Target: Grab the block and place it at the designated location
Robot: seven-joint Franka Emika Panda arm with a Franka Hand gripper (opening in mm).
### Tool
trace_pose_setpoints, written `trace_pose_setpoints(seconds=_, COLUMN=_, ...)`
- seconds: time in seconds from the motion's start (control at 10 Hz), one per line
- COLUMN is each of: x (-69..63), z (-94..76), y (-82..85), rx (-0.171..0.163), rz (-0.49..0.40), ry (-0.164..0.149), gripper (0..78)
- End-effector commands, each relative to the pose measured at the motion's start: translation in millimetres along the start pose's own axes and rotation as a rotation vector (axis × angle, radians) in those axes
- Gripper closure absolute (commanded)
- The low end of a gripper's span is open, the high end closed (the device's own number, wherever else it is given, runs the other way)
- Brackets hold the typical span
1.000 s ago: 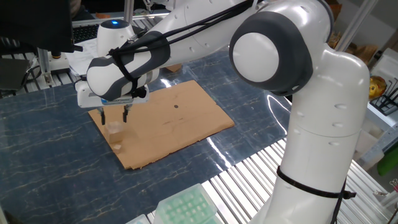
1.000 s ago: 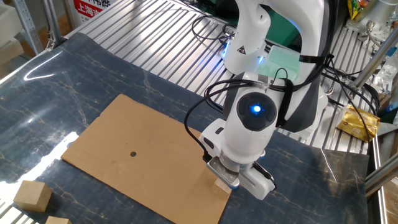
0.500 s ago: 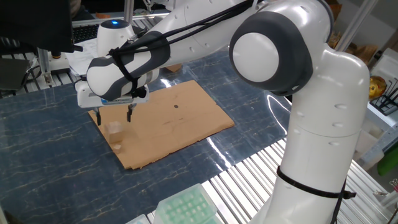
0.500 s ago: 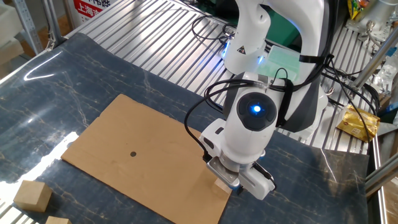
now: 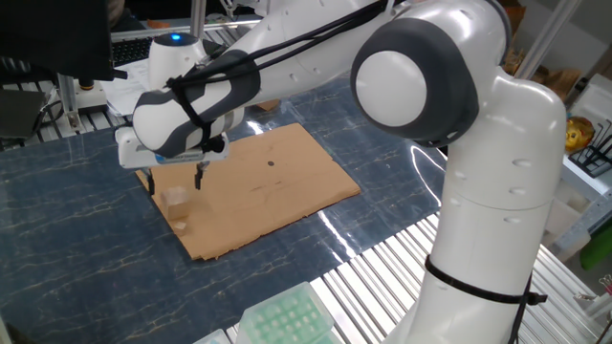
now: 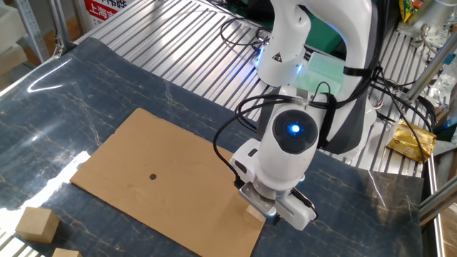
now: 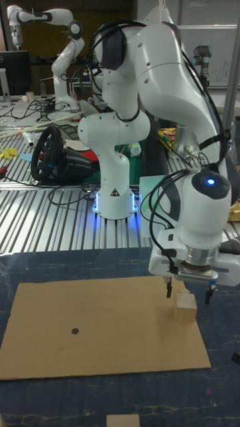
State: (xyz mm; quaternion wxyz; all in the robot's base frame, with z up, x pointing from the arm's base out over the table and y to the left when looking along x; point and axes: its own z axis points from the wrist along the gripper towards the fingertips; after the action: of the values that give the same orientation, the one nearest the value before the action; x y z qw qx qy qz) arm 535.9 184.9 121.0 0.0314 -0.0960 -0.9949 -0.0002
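My gripper (image 7: 189,293) hangs just above the block (image 7: 185,307), fingers spread wide and holding nothing; the fingertips flank the block's top without touching it. The block sits on the cardboard sheet (image 7: 100,327), near one end of it. The black dot (image 7: 75,329) lies well apart from it, toward the sheet's other end, with only bare cardboard between them.

Off the sheet, on the dark marbled table (image 6: 86,86), a larger brown cube (image 6: 37,224) and an orange-tan cube (image 6: 66,253) rest near the corner beyond the dot. A green tray (image 5: 287,315) sits at the table's edge; I cannot tell what is in it. A yellow packet (image 6: 410,140) lies on the metal slats beside my base.
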Motion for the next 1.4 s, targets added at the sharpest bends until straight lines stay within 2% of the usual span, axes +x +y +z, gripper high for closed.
trace_pose_setpoints(seconds=0.1, x=2.8, z=5.6, y=2.7, rx=0.000, rz=-0.004, ry=-0.001, gripper=0.2)
trace_pose_setpoints(seconds=0.4, x=2.9, z=12.9, y=5.6, rx=0.001, rz=-0.003, ry=-0.006, gripper=0.2)
trace_pose_setpoints(seconds=1.4, x=1.7, z=19.8, y=5.7, rx=0.004, rz=-0.028, ry=-0.006, gripper=0.2)
